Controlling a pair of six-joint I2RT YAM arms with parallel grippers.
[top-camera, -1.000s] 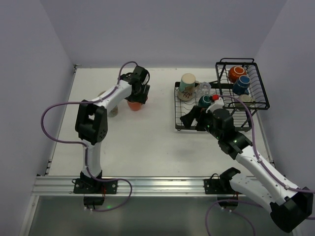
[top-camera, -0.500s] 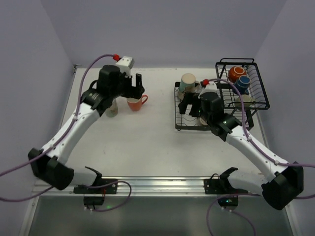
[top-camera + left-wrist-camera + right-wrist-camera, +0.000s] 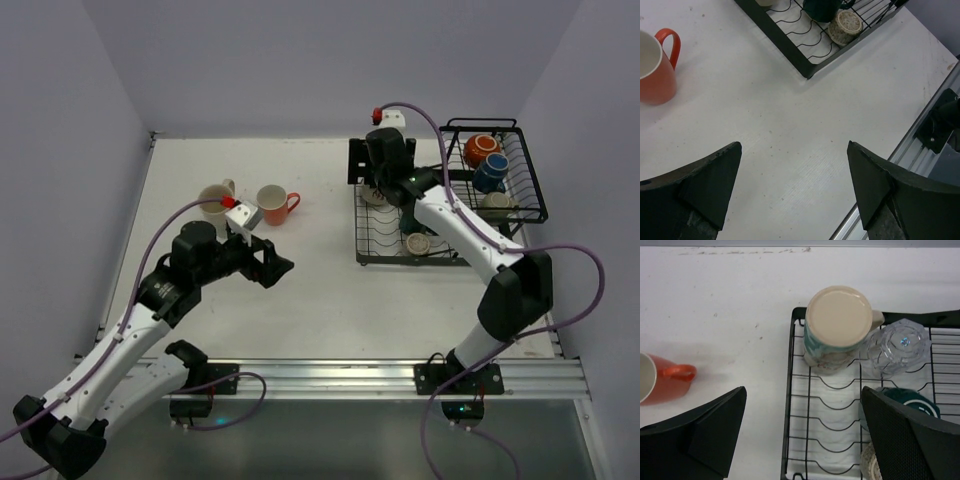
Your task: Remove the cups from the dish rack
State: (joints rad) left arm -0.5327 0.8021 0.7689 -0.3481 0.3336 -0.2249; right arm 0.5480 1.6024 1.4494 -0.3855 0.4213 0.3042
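Note:
My left gripper (image 3: 277, 270) is open and empty, high over bare table near the middle; in its wrist view (image 3: 795, 190) nothing sits between the jaws. An orange-red mug (image 3: 272, 205) and a cream cup (image 3: 214, 197) stand upright on the table at the left. My right gripper (image 3: 377, 188) is open and empty above the far left corner of the black dish rack (image 3: 388, 258). Below it stand an upside-down patterned cream mug (image 3: 837, 330), a clear glass (image 3: 895, 347), a dark teal cup (image 3: 905, 405) and a small patterned cup (image 3: 418, 243).
The rack's raised basket (image 3: 530, 185) at the far right holds an orange-red cup (image 3: 480, 150), a blue cup (image 3: 490, 172) and a beige cup (image 3: 497, 200). An aluminium rail (image 3: 330, 375) runs along the near table edge. Walls close in on three sides.
My left arm has pulled back from the orange-red mug toward the near middle of the table. My right gripper has moved from the rack's near side to over its far left corner.

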